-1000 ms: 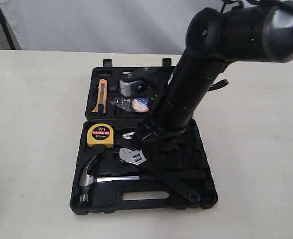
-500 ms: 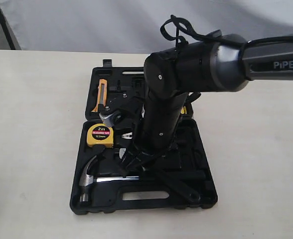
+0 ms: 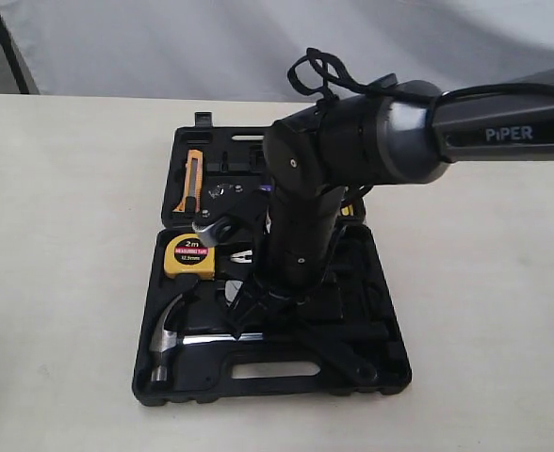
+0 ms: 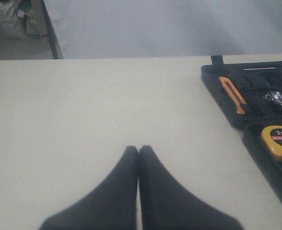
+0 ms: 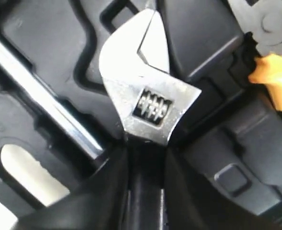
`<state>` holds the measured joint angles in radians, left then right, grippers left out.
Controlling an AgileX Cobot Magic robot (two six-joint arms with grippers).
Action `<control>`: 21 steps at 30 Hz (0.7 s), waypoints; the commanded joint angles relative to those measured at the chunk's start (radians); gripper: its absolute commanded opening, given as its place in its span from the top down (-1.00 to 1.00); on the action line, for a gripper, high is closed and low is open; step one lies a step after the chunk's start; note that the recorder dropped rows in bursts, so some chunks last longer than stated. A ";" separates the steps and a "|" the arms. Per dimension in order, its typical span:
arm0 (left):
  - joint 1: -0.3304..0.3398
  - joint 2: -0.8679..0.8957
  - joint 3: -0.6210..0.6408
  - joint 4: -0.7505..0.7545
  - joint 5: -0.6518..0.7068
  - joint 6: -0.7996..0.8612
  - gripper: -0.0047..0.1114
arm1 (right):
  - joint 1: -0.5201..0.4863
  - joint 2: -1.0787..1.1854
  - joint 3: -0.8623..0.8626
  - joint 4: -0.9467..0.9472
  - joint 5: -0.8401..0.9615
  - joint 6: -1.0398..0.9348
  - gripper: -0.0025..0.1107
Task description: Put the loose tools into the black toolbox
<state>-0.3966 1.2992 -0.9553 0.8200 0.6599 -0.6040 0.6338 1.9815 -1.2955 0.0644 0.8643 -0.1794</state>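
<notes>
1. The right gripper (image 5: 146,152) is low inside the lower half of the toolbox (image 3: 395,367), near the middle of the exterior view. Its arm reaches in from the upper right.
2. Its fingers (image 5: 107,187) stand apart on either side of the wrench (image 5: 148,100), just behind the silver head. They sit close against the black handle, but it cannot be told whether they pinch it.
3. In the exterior view the wrench's long axis slants from the head, left of centre in the lower half, down toward the toolbox's lower right corner. The fingers straddle that axis crosswise, with the head just ahead of the fingertips.
4. The hammer (image 3: 169,331) lies at the lower left of the toolbox, with its shaft running right along the front edge. The wrench handle seems to cross over the hammer's grip, so the wrench looks askew rather than seated.
5. The tape measure (image 4: 280,98) sits in the lower half, at its upper left in the exterior view.
6. The left gripper (image 4: 138,149) is pressed together and empty. It hovers over bare worktop (image 3: 60,235), well apart from the toolbox, so the right arm is far nearer.
7. The coming move likely depends on swinging the slanted wrench handle into line with its recess.
</notes>
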 commanded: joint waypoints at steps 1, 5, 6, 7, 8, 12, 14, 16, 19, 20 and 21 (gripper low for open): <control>0.003 -0.008 0.009 -0.014 -0.017 -0.010 0.89 | -0.003 -0.066 0.005 -0.024 -0.002 0.000 0.96; 0.003 -0.008 0.009 -0.014 -0.017 -0.010 0.89 | -0.003 -0.105 0.005 -0.064 -0.036 -0.004 0.96; 0.003 -0.008 0.009 -0.014 -0.017 -0.010 0.89 | -0.003 -0.108 0.005 -0.079 -0.049 -0.004 0.96; 0.003 -0.008 0.009 -0.014 -0.017 -0.010 0.89 | -0.003 -0.113 0.005 -0.089 -0.066 -0.006 0.96; 0.003 -0.008 0.009 -0.014 -0.017 -0.010 0.89 | -0.003 -0.112 0.007 -0.099 -0.081 -0.014 0.96; 0.003 -0.008 0.009 -0.014 -0.017 -0.010 0.89 | -0.003 -0.092 0.007 -0.116 -0.133 -0.090 0.96; 0.003 -0.008 0.009 -0.014 -0.017 -0.010 0.89 | -0.003 -0.074 0.007 -0.160 -0.139 -0.090 0.96; 0.003 -0.008 0.009 -0.014 -0.017 -0.010 0.89 | -0.003 -0.051 0.007 -0.205 -0.139 -0.087 0.96; 0.003 -0.008 0.009 -0.014 -0.017 -0.010 0.89 | -0.003 -0.025 0.007 -0.224 -0.156 -0.089 0.95; 0.003 -0.008 0.009 -0.014 -0.017 -0.010 0.89 | -0.003 -0.018 0.007 -0.226 -0.159 -0.089 0.94; 0.003 -0.008 0.009 -0.014 -0.017 -0.010 0.89 | -0.003 -0.010 0.007 -0.225 -0.163 -0.089 0.92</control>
<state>-0.3966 1.2992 -0.9553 0.8200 0.6599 -0.6040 0.6338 1.9599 -1.2884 -0.1404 0.7257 -0.2603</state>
